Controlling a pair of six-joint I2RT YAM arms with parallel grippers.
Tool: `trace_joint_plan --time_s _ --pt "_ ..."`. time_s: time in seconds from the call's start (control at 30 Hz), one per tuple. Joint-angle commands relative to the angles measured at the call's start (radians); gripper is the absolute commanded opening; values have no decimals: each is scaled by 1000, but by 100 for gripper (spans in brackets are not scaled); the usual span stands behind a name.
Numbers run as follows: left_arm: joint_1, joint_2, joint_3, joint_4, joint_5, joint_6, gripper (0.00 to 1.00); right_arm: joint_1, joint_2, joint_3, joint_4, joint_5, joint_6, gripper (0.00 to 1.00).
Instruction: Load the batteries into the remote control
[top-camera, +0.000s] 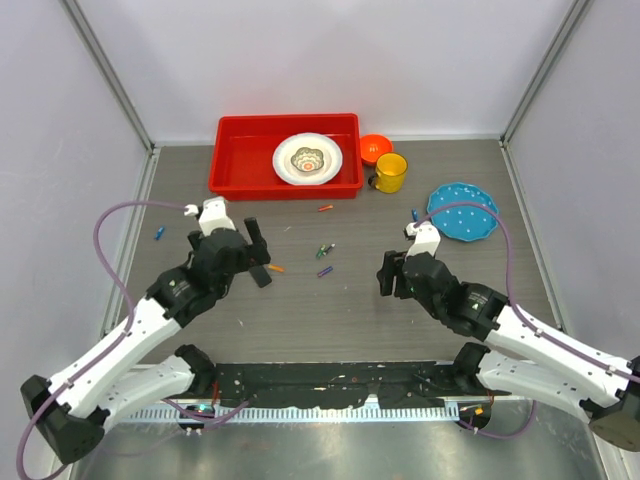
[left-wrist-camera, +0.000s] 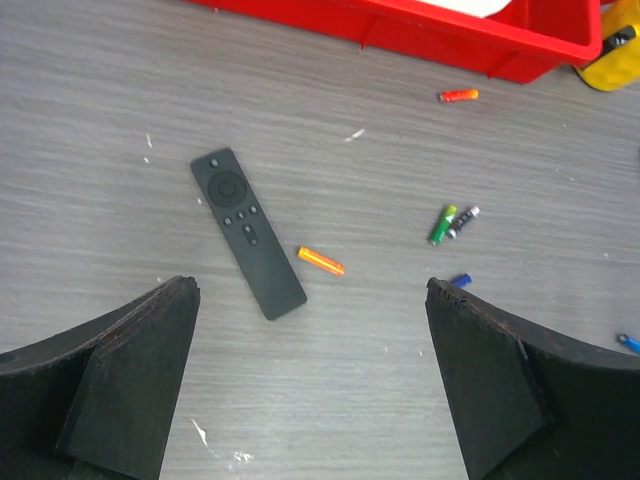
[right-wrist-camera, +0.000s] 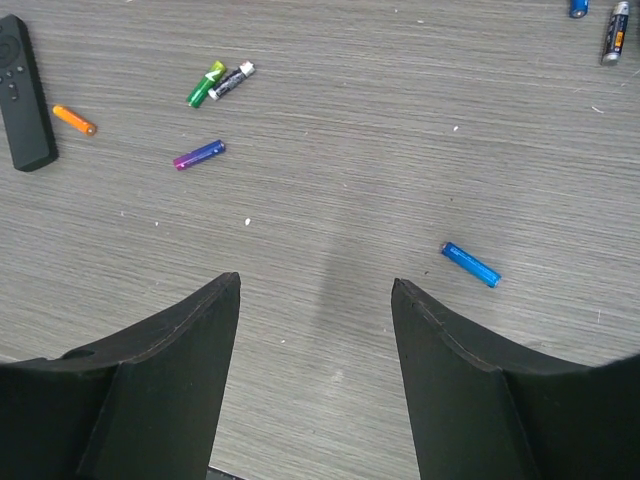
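The black remote control (left-wrist-camera: 247, 232) lies button side up on the grey table, also seen in the top view (top-camera: 261, 275) and the right wrist view (right-wrist-camera: 22, 95). An orange battery (left-wrist-camera: 320, 260) lies just right of it. A green battery (left-wrist-camera: 442, 224) and a black one (left-wrist-camera: 463, 221) lie together, a purple one (right-wrist-camera: 198, 154) near them, and a red one (left-wrist-camera: 458, 95) near the tray. A blue battery (right-wrist-camera: 470, 264) lies right of my right fingers. My left gripper (top-camera: 258, 250) is open and empty, just short of the remote. My right gripper (top-camera: 388, 272) is open and empty above bare table.
A red tray (top-camera: 230, 160) holding a white plate (top-camera: 308, 158) stands at the back. An orange bowl (top-camera: 375, 148), a yellow mug (top-camera: 390, 172) and a blue plate (top-camera: 463, 210) are at the back right. More blue batteries lie at the left (top-camera: 159, 232) and near the blue plate (top-camera: 414, 214).
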Motion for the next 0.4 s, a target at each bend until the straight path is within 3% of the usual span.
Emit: trace_joint_plan --time_s 0.0,0.13,0.37 --pt "0 -87 -85 12 61 -139 100 5 35 26 45 29 0 67" --pt "0 -197 -132 -2 54 -215 100 3 71 28 82 34 -8 67" --pt "0 -222 -130 -31 78 -199 100 3 143 62 184 -30 -14 67"
